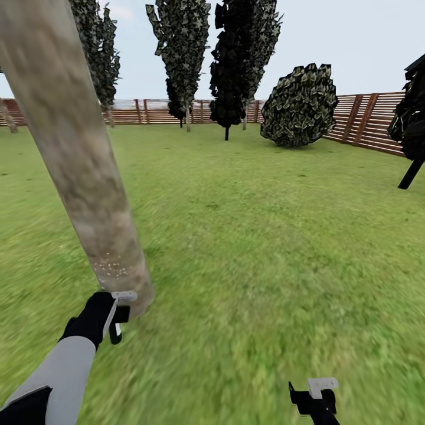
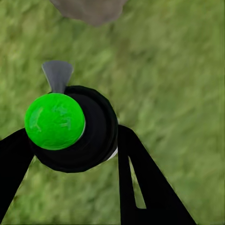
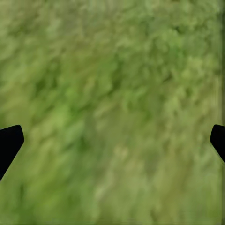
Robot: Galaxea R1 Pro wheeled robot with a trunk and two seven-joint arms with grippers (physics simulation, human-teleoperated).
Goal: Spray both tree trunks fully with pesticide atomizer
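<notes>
A thick, mottled grey-brown tree trunk (image 1: 77, 153) was seen at the left of the head view, leaning across the frame, its crown cut off by the upper edge so that no leaves could be made out. A scatter of pale specks lay low on the trunk, just above its foot; these were judged to be spray droplets, and the greater part of the trunk above them appeared bare. Just beside the foot of the trunk, the left gripper (image 1: 115, 321) was held closed on the small dark pesticide atomizer (image 2: 77, 129), gripped between the two black fingers (image 2: 140, 187). In the left wrist view the atomizer was seen end-on, a bright green round cap facing the camera and a light-grey nozzle pointing away toward the base of the trunk (image 2: 89, 9), so its long axis ran roughly along the gripper's line of sight. The trunk was judged to lie ahead of and above the nozzle, and the left arm was clearly the nearer one; the coming move was judged to call for raising the aim. Well to the right of the trunk, over green lawn (image 1: 265, 236), the right gripper (image 1: 316, 395) was spread wide and empty. The second tree of the task could not be identified.
</notes>
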